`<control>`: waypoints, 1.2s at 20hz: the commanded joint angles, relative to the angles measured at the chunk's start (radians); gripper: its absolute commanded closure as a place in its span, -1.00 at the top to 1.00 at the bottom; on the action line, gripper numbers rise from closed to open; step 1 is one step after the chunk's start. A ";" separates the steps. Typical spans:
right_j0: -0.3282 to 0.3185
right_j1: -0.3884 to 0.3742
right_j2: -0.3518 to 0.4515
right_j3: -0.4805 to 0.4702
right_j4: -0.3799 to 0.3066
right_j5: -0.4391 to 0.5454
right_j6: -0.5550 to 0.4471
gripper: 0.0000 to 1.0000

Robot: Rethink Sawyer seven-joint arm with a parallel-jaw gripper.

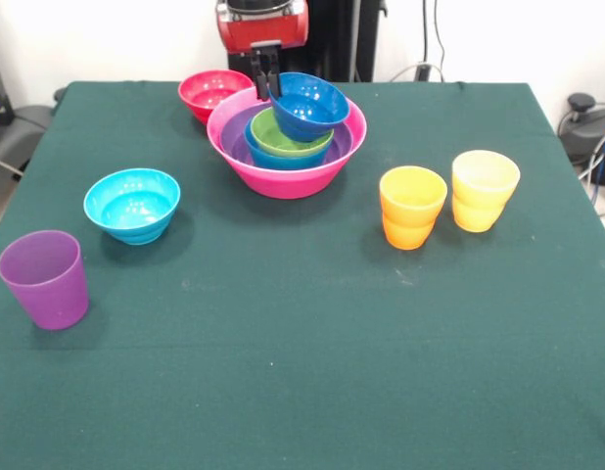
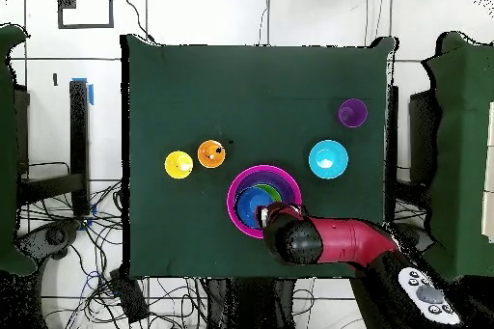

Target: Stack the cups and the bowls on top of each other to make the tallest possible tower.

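My gripper (image 1: 265,76) is shut on the left rim of the dark blue bowl (image 1: 308,104), which hangs tilted just above the tower. The tower is a hot-pink bowl (image 1: 283,174) holding a purple bowl (image 1: 234,144), a mid blue bowl (image 1: 275,157) and a lime green bowl (image 1: 283,133). From overhead, the gripper (image 2: 266,213) and the dark blue bowl (image 2: 253,205) lie over the hot-pink bowl (image 2: 233,188). A red-pink bowl (image 1: 212,93) sits behind the tower at its left. The cyan bowl (image 1: 132,204) and purple cup (image 1: 45,277) stand at the left. Orange (image 1: 411,206) and yellow (image 1: 484,189) cups stand at the right.
Everything rests on a dark green cloth-covered table (image 1: 302,372). Overhead, the cyan bowl (image 2: 328,158), purple cup (image 2: 352,112), orange cup (image 2: 211,153) and yellow cup (image 2: 178,164) are spread around the tower. The arm (image 2: 333,240) covers the red-pink bowl there.
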 commanded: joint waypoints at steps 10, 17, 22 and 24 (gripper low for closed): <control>0.034 0.045 -0.007 -0.040 -0.061 -0.059 0.061 -1.00; 0.037 0.033 -0.001 -0.041 -0.052 -0.046 0.060 -1.00; 0.017 0.016 0.028 -0.042 -0.056 -0.036 0.032 -1.00; 0.011 0.015 0.035 -0.043 -0.057 -0.035 0.025 1.00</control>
